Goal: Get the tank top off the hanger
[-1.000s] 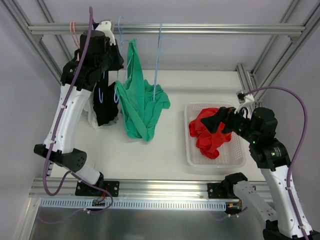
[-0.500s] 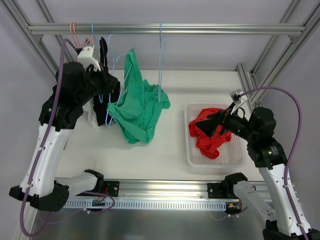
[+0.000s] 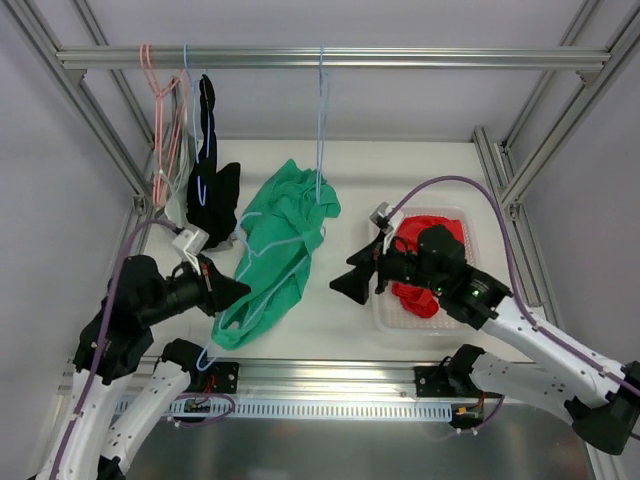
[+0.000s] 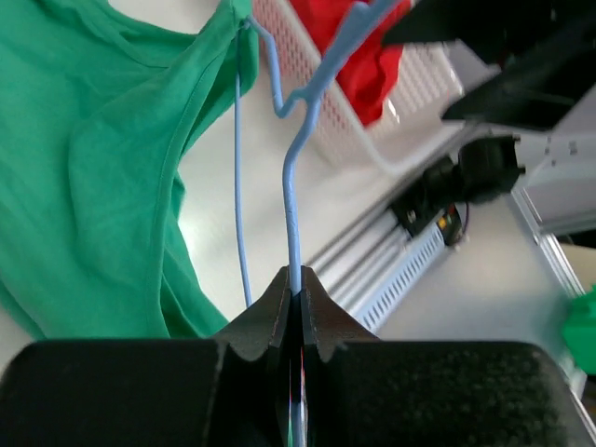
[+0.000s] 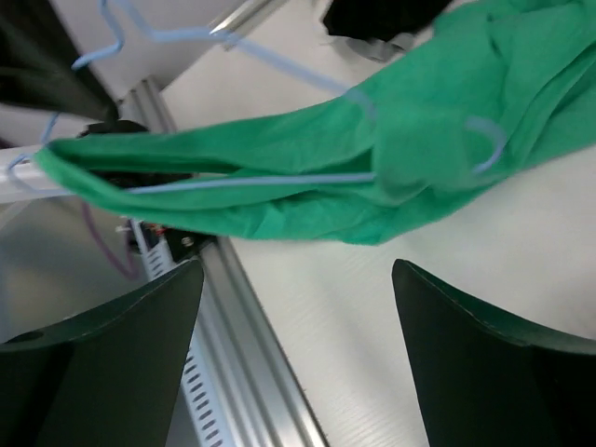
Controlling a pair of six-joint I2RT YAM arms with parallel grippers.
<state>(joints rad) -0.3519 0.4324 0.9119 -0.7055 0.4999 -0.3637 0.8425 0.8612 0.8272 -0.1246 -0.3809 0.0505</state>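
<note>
The white table (image 3: 420, 170) sits inside a metal frame whose top rail (image 3: 450, 58) crosses the back. The green tank top (image 3: 285, 235) stretches slantwise over the middle of the table, from the foot of a blue hanger on the rail (image 3: 320, 110) down toward the near left. Whether it is caught on that hanger cannot be told. It is on a second blue hanger (image 4: 291, 186), whose wire runs through the cloth and shows at the neck opening. To the right is a white basket (image 3: 470, 315) with a red garment (image 3: 428, 226) heaped in it. A black garment (image 3: 212, 195) hangs from the rail at the back left, with pink hangers (image 3: 160, 110) just beside it. The left gripper (image 4: 296, 284) is raised at the near left, just off the tank top's lower end. Its fingers are pressed tight together on the thin wire of the second hanger, near the hook. The right gripper (image 5: 298, 270) is above the table between the tank top and the basket and points at the green cloth. Its fingers (image 5: 140, 354) are spread wide with nothing between them, and it is close to the tank top but apart from it.
</note>
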